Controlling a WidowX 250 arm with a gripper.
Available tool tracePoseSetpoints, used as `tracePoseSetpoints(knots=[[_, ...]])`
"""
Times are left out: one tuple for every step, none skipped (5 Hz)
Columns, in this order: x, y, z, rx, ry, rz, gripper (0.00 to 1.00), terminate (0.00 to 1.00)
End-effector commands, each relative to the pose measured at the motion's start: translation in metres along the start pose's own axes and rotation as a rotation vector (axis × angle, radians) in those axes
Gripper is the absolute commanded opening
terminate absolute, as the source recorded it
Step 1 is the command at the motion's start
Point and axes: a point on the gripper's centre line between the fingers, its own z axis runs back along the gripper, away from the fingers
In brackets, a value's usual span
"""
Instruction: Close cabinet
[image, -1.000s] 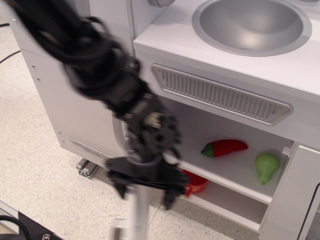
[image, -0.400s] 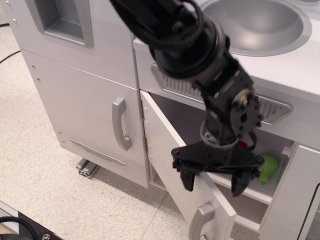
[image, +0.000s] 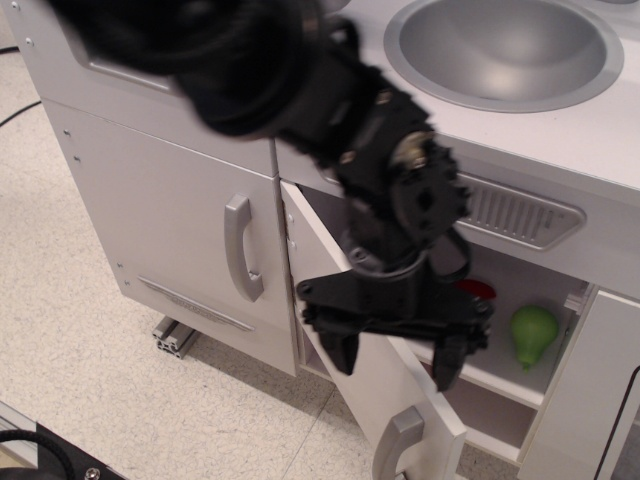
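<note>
The white cabinet (image: 545, 300) under the sink stands partly open, with an inner shelf. Its wide white door (image: 375, 385) is hinged at the left with silver hinges (image: 292, 243) and swung about halfway in; its grey bar handle (image: 398, 440) is at the free edge near the bottom. My black gripper (image: 392, 358) is open, its two fingers spread wide over the door's outer face, just above the handle. It holds nothing. On the shelf sit a green pear (image: 533, 328) and a red pepper (image: 478, 290), the pepper mostly hidden behind the gripper.
A taller white door with a curved grey handle (image: 240, 248) is to the left, shut. A silver sink bowl (image: 505, 45) sits in the counter above, with a grey vent grille (image: 520, 215) below it. Another white panel (image: 590, 390) stands at the right. Speckled floor lies below.
The arm swung from the left across to the door and now sits slightly left and higher than 0.4 s ago. The door, edge-on a second ago, has swung partway toward shut.
</note>
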Motion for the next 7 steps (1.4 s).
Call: tracePoseSetpoints(knots=[[-0.018, 0.05, -0.02, 0.027, -0.037, -0.078, 1.0, 0.0], [-0.017, 0.059, -0.046, 0.065, -0.054, -0.068, 1.0, 0.0], [-0.009, 0.056, -0.071, 0.104, -0.081, -0.059, 1.0, 0.0], [0.001, 0.045, -0.085, 0.1, -0.09, -0.03, 1.0, 0.0], [0.012, 0.029, -0.09, 0.082, -0.095, 0.004, 1.0, 0.0], [0.027, 0.01, -0.093, 0.06, -0.093, 0.046, 1.0, 0.0], [0.038, -0.004, -0.098, 0.05, -0.1, 0.07, 1.0, 0.0]])
